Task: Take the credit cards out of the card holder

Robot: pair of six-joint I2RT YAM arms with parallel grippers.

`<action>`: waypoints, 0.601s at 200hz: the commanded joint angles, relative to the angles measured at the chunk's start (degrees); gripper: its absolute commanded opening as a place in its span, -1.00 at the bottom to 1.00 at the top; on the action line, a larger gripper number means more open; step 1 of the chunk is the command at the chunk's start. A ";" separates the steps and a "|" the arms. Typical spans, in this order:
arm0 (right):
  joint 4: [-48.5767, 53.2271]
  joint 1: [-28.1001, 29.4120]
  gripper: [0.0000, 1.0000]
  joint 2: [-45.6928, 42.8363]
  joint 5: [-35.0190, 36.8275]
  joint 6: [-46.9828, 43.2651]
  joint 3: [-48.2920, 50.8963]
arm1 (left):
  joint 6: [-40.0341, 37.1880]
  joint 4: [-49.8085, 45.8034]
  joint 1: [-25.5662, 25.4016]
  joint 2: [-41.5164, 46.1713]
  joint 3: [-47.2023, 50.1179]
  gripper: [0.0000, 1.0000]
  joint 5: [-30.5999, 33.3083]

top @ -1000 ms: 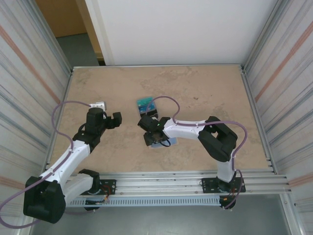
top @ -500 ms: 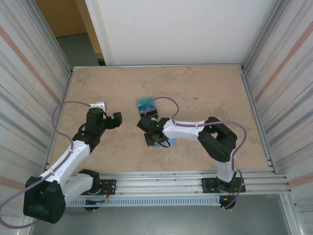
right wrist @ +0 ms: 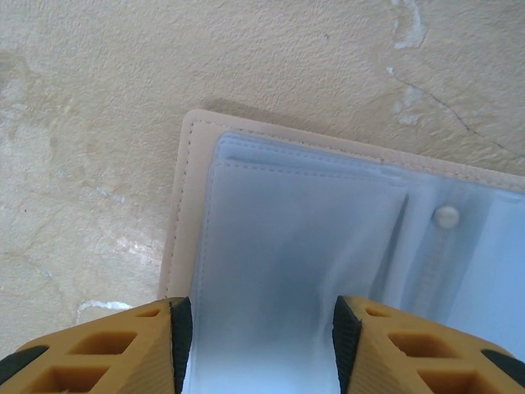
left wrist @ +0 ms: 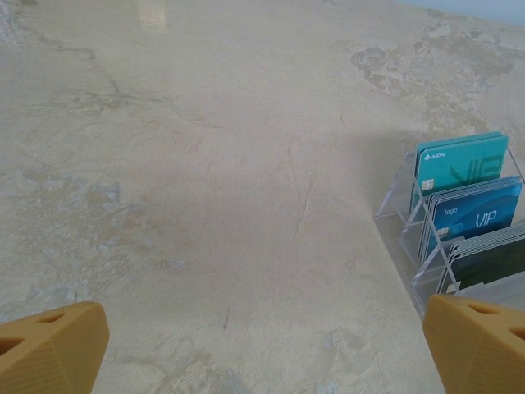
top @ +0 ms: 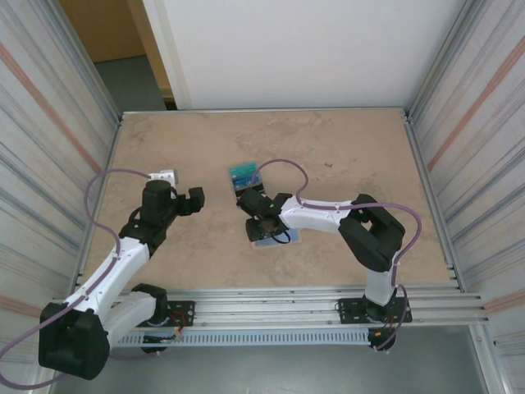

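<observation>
A marbled beige tabletop [top: 344,164] is seen from above. Just below the centre of the overhead frame lies the small flat card holder [top: 287,238], with a tan stitched rim and pale blue translucent inner sleeves. It is opened flat on the table, and the right gripper [top: 261,228] is lowered over it.

In the right wrist view the card holder [right wrist: 193,205] fills the middle and right of the frame. A small round snap [right wrist: 446,217] is seen at centre right. The right gripper [right wrist: 262,353] is shown at the bottom edge, its orange fingers [right wrist: 107,353] partly spread with a pale sleeve between them. Whether the sleeve is touched cannot be told.

The thin teal, blue and dark plastic credit cards [top: 243,171] stand upright in a clear acrylic slotted rack [top: 249,182]. The rack is placed above the holder in the overhead frame, near it but apart.

The left gripper [top: 197,201] is held left of centre, its fingers spread wide with nothing between them. At the right edge of its wrist view the credit cards [left wrist: 459,164] are seen in the rack [left wrist: 410,238], with the left gripper [left wrist: 262,353] at the bottom.
</observation>
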State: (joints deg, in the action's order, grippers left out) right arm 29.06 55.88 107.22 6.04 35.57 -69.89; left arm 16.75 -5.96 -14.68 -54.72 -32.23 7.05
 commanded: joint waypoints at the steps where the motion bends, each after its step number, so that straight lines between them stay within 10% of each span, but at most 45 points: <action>1: 1.71 0.33 0.01 -1.34 1.04 0.10 0.78 | -0.86 -0.85 0.41 1.46 -1.81 0.97 -0.63; 120: 3.40 1.61 -0.09 2.22 2.13 -0.28 1.53 | -0.09 -0.55 0.43 1.72 -1.87 0.97 -1.77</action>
State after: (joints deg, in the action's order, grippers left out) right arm 30.28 57.74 107.70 6.87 35.44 -69.45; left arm 16.75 -6.20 -14.68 -54.24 -32.56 6.39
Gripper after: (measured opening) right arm 0.484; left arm 0.987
